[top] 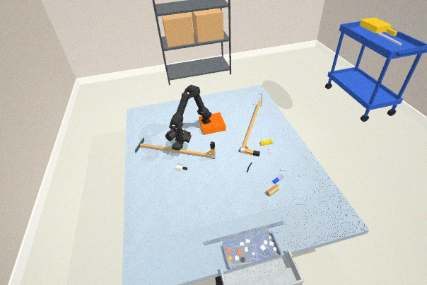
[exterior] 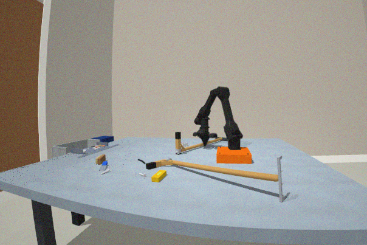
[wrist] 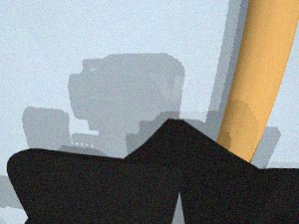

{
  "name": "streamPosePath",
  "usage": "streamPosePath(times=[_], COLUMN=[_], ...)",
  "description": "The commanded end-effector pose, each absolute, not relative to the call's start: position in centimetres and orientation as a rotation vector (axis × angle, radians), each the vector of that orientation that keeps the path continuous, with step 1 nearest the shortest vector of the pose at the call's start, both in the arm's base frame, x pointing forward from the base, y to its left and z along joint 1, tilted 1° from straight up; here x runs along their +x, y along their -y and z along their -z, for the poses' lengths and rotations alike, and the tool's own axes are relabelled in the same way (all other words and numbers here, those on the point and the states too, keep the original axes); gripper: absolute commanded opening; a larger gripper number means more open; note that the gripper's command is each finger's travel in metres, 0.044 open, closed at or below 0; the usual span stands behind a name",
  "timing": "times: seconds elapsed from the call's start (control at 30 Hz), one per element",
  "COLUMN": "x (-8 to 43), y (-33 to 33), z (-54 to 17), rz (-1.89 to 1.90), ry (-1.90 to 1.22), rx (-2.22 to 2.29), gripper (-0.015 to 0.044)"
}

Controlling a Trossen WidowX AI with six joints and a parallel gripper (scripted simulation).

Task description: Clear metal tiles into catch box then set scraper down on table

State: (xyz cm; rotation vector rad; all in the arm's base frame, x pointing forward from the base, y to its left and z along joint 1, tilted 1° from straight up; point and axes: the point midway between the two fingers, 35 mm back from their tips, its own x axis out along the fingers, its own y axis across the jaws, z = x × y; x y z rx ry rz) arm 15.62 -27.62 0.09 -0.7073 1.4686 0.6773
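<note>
A long wooden-handled tool with a flat dark blade (top: 159,148) (exterior: 194,146) (wrist: 264,74) lies on the table, its black-tipped grip standing up. A second long tool (top: 252,124) (exterior: 225,169) has a thin grey open head. My gripper (top: 177,147) (exterior: 205,144) (wrist: 173,125) is shut and empty, pointing down beside the first tool's handle; the handle passes right of the fingers in the wrist view. The steel plate (top: 252,260) bears several white, orange and dark pieces; I cannot tell which are metal. The catch box (top: 297,267) (exterior: 73,145) adjoins the plate's far end.
A grey bar (top: 247,232) runs along the plate's near side. A yellow block (top: 266,142) (exterior: 159,175), a wooden block (top: 273,190) (exterior: 100,159), a blue-ended item (top: 276,180) and a white item with a black end (top: 179,167) lie about. The orange base (top: 213,124) (exterior: 234,155) carries the arm.
</note>
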Motion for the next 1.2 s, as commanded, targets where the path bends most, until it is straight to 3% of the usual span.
streamPosePath(times=[0.0, 1.17], x=[16.0, 18.7], y=[27.9, 30.3], z=[-0.1, -0.3], rz=[-0.675, -0.673], ry=[-1.467, -1.465], rx=[-0.701, -0.703], gripper=[0.0, 0.0])
